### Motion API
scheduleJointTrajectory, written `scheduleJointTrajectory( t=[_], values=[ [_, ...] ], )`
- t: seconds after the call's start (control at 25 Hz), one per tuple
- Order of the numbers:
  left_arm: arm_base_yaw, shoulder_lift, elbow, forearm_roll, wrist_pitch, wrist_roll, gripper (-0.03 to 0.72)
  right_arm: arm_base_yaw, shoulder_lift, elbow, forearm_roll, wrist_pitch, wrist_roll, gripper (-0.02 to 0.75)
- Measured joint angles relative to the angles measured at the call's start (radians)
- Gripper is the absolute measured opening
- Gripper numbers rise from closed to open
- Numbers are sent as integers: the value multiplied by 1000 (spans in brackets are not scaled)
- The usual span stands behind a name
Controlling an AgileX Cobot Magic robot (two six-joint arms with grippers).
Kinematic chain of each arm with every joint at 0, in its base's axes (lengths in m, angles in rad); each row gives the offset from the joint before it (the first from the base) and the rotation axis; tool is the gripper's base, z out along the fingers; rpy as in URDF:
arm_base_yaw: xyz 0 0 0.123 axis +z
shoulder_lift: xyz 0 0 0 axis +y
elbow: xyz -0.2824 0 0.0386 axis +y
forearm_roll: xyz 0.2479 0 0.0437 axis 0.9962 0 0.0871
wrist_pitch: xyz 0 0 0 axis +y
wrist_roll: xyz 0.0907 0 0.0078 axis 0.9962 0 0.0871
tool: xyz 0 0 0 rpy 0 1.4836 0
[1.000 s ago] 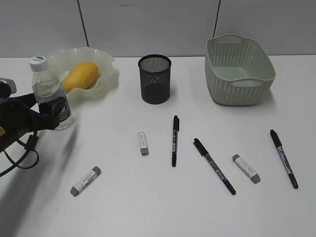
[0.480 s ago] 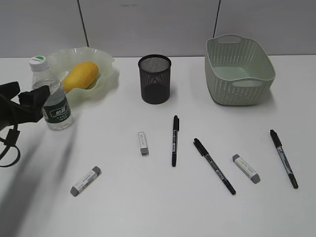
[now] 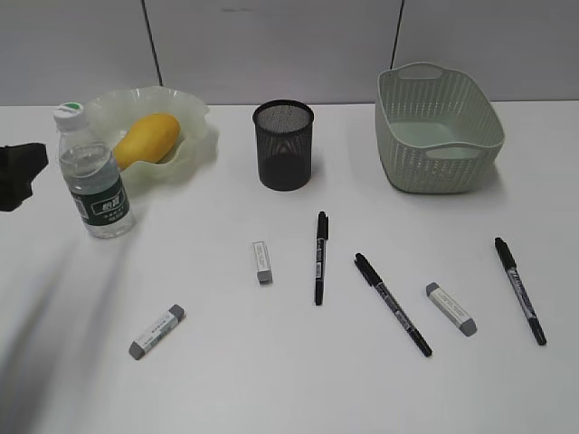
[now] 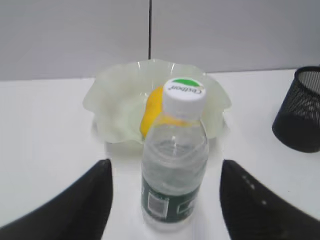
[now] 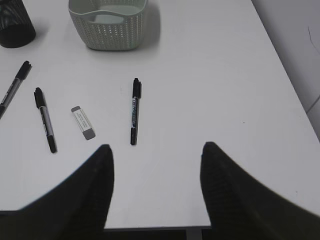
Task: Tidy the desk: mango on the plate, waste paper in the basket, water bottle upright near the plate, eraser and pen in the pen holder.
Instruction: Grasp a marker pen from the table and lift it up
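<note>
The water bottle (image 3: 95,176) stands upright on the desk (image 3: 226,380), just in front of the plate (image 3: 194,117). The mango (image 3: 147,137) lies in that plate. My left gripper (image 4: 165,167) is open, with its fingers well clear of the water bottle (image 4: 175,155) on both sides. My right gripper (image 5: 156,150) hangs open and empty above the desk's near right edge. Three pens (image 3: 320,258) (image 3: 393,303) (image 3: 520,289) and three erasers (image 3: 262,260) (image 3: 157,331) (image 3: 451,308) lie on the desk. The pen holder (image 3: 284,145) and the basket (image 3: 437,131) stand at the back. No waste paper is in view.
A grey partition wall runs behind the desk. The desk's right edge (image 5: 287,80) and near edge (image 5: 150,226) show in the right wrist view. The pen (image 5: 134,110) and eraser (image 5: 83,122) nearest my right gripper lie ahead of it.
My left gripper has drawn back from the water bottle to the left edge of the exterior view. The bottle stays standing. Nothing else moved.
</note>
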Motion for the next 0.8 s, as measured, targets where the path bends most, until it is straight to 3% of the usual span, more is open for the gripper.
scheduleJointTrajectory(
  t=[0.12,0.28,0.44,0.8],
  values=[
    [0,-86,-26,-3,230,-35,508,0,0,0,0,0,0,445],
    [0,-168,-155,-15,731,-55,508,0,0,0,0,0,0,445],
    [0,-185,-297,-26,1117,-55,504,0,0,0,0,0,0,445],
    [27,-188,-470,-127,1572,73,490,0,0,0,0,0,0,445]
  ],
)
